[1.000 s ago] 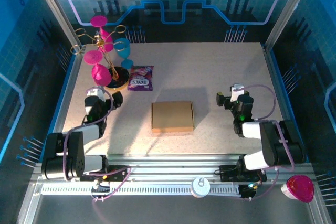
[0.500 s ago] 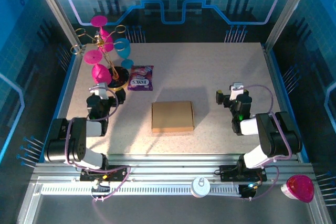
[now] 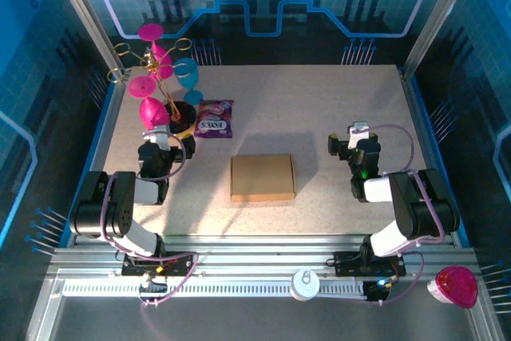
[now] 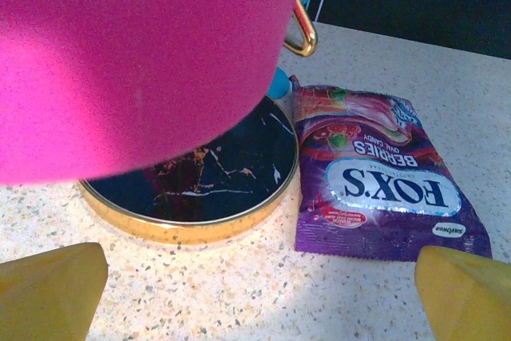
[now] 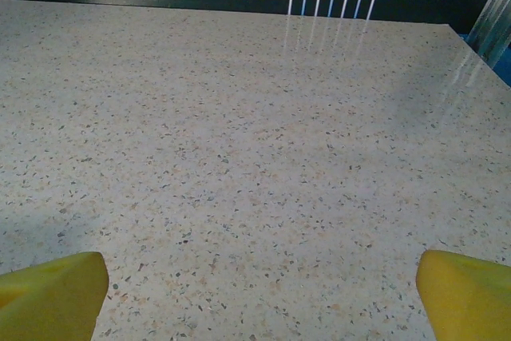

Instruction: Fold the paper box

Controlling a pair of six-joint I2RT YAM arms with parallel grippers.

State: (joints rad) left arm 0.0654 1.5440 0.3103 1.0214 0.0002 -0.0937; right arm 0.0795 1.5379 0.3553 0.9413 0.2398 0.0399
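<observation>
The paper box (image 3: 262, 177) lies flat and closed on the middle of the table, a plain brown rectangle. My left gripper (image 3: 166, 140) stands well to its left, open, right in front of the cup stand. In the left wrist view its yellow fingertips (image 4: 49, 291) spread wide before the stand's base and the snack packet and hold nothing. My right gripper (image 3: 352, 141) is to the right of the box, apart from it and open. Its fingertips (image 5: 467, 297) frame bare speckled table.
A cup stand with a black, gold-rimmed base (image 4: 200, 173) and pink cups (image 4: 136, 53) stands at the back left (image 3: 164, 85). A purple snack packet (image 4: 375, 177) lies beside it (image 3: 214, 118). Blue walls edge the table. A pink cup (image 3: 455, 287) sits off the table at the near right.
My left arm has stretched forward towards the cup stand, bringing its gripper close to the base. The right gripper has shifted slightly forward. The box has not moved.
</observation>
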